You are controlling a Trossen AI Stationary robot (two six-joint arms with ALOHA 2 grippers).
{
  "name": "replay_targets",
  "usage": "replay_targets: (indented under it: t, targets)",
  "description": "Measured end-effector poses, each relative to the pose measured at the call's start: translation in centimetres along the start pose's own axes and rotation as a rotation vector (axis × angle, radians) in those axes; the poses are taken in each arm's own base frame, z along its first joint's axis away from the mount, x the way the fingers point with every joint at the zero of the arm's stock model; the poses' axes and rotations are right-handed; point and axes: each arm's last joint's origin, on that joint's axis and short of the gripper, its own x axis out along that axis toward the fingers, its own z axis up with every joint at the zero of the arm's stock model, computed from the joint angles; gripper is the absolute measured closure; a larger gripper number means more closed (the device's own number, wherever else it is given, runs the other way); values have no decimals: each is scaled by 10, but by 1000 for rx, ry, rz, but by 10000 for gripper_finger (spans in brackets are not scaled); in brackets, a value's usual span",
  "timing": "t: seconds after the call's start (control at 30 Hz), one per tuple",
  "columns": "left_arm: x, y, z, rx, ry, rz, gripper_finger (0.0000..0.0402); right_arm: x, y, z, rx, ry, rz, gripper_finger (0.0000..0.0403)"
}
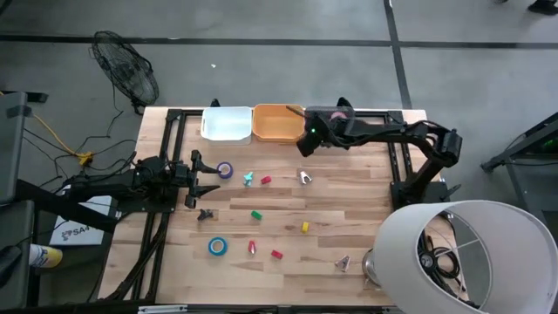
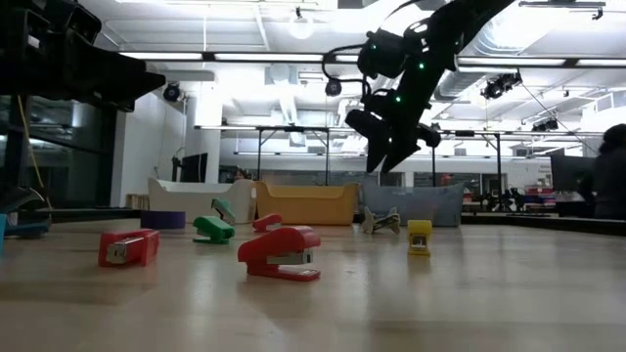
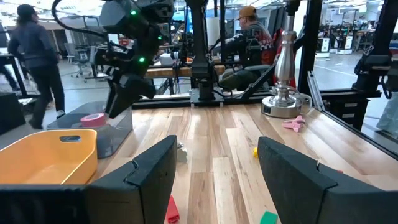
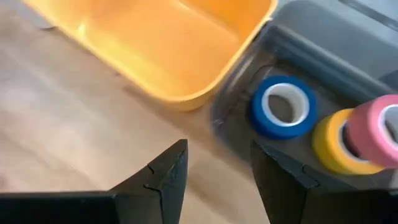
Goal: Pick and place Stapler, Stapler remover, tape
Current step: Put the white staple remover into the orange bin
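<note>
My right gripper (image 1: 304, 148) hovers open and empty above the table's far side, at the near edge of the orange bin (image 1: 277, 123) and the grey bin (image 4: 323, 56). In the right wrist view a blue tape (image 4: 284, 106), a yellow tape (image 4: 333, 148) and a pink tape (image 4: 376, 129) lie in the grey bin. A purple tape (image 1: 225, 170) and a light blue tape (image 1: 216, 247) lie flat on the table. Small red, green and yellow staplers (image 1: 256, 214) and stapler removers (image 1: 303, 177) are scattered mid-table. My left gripper (image 1: 202, 179) waits open at the left, near the purple tape.
A white bin (image 1: 226, 123) stands left of the orange one on the far edge. A lamp with a big white shade (image 1: 466, 257) and silver base (image 3: 283, 93) takes up the near right corner. People show in the room beyond the table.
</note>
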Motion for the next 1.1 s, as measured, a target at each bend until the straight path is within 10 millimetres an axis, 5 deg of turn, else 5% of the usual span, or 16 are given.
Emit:
replay_targets:
  t: [0.43,0.87,1.1]
  targets:
    - [0,0,0,0,0,0,181,-18,32,-28,49,-88,-155,237]
    - [0,0,0,0,0,0,181,-17,48,-83,93,-129,-156,236]
    - [0,0,0,0,0,0,181,-25,59,-93,57,-187,-156,171]
